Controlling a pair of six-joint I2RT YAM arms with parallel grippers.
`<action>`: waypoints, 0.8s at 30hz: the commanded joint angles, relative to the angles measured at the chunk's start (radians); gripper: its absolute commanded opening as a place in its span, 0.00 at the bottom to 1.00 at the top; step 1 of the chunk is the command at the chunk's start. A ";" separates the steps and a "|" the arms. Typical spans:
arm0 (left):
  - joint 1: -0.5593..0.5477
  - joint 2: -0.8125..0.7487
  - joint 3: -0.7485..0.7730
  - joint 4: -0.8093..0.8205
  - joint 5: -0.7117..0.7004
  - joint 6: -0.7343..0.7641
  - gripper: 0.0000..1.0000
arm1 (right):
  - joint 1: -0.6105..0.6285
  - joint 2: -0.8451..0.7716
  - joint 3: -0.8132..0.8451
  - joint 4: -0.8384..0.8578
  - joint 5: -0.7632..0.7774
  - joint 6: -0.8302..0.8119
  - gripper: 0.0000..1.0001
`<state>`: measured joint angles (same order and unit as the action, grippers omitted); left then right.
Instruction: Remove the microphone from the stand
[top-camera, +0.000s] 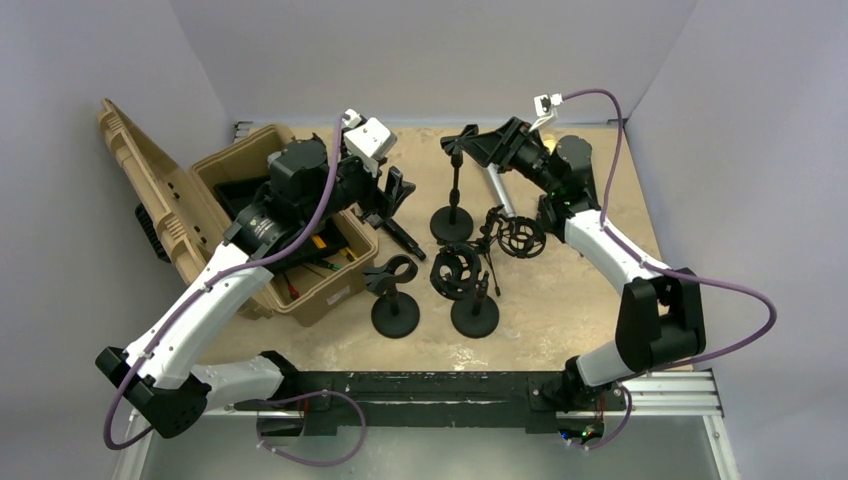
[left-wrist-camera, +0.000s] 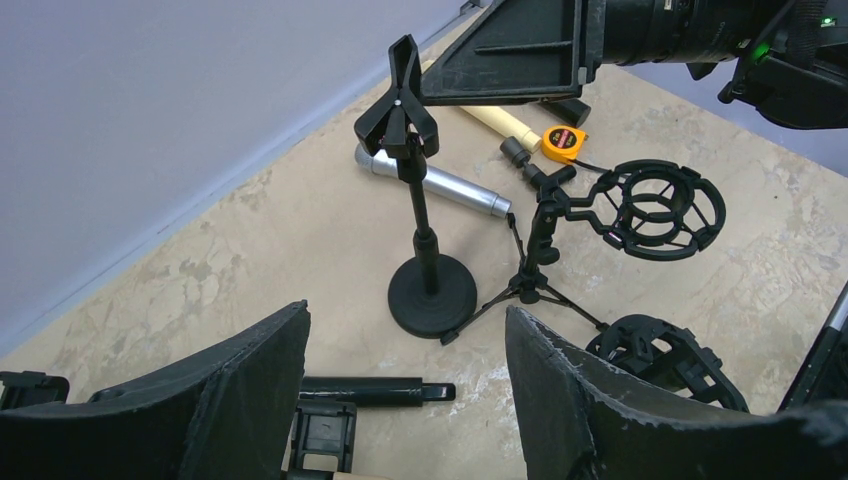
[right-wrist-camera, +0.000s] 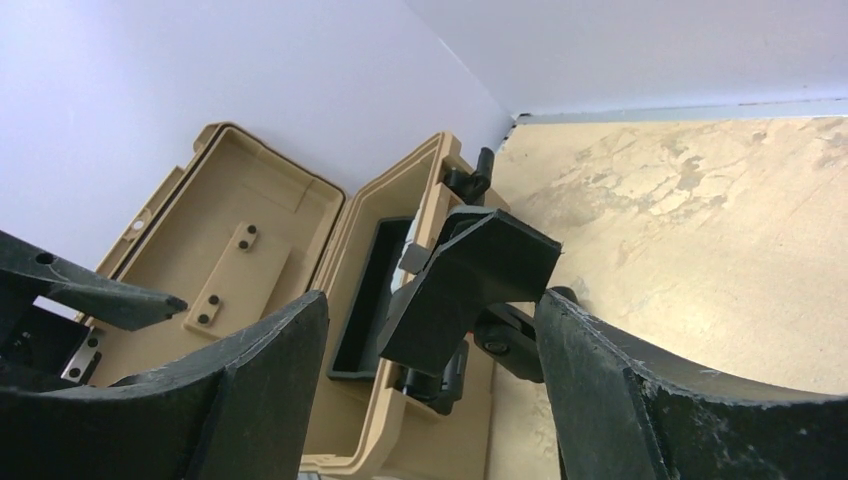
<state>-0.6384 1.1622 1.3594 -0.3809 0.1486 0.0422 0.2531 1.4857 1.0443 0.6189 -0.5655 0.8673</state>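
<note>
The tall round-based stand (top-camera: 452, 205) (left-wrist-camera: 425, 250) stands mid-table, and its top clip (left-wrist-camera: 400, 105) holds nothing. A silver microphone (left-wrist-camera: 440, 187) (top-camera: 497, 190) lies flat on the table just behind it. My right gripper (top-camera: 478, 145) (right-wrist-camera: 432, 297) hovers open and holding nothing at the clip, which sits between its fingers. My left gripper (top-camera: 395, 195) (left-wrist-camera: 405, 310) hangs open and holding nothing left of the stand. It is above a black cylindrical piece (left-wrist-camera: 375, 390) lying on the table.
An open tan case (top-camera: 270, 230) (right-wrist-camera: 300, 250) holding tools sits at the left. Nearer the front stand a tripod with a shock mount (top-camera: 515, 235) (left-wrist-camera: 650, 210), a round-based stand with a shock mount (top-camera: 470, 290) and a short clip stand (top-camera: 395, 295). A yellow tape measure (left-wrist-camera: 563, 142) lies at the back.
</note>
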 joint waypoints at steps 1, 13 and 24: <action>-0.008 -0.009 -0.005 0.046 -0.004 0.011 0.70 | 0.002 0.010 0.064 0.020 0.050 -0.001 0.73; -0.009 -0.009 -0.005 0.045 -0.004 0.012 0.70 | 0.010 0.078 0.074 0.039 0.061 0.001 0.68; -0.008 -0.007 -0.005 0.043 -0.007 0.013 0.71 | 0.010 0.100 0.023 -0.094 0.164 -0.152 0.58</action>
<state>-0.6430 1.1622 1.3594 -0.3813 0.1482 0.0425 0.2642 1.5757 1.0847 0.6437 -0.4847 0.8341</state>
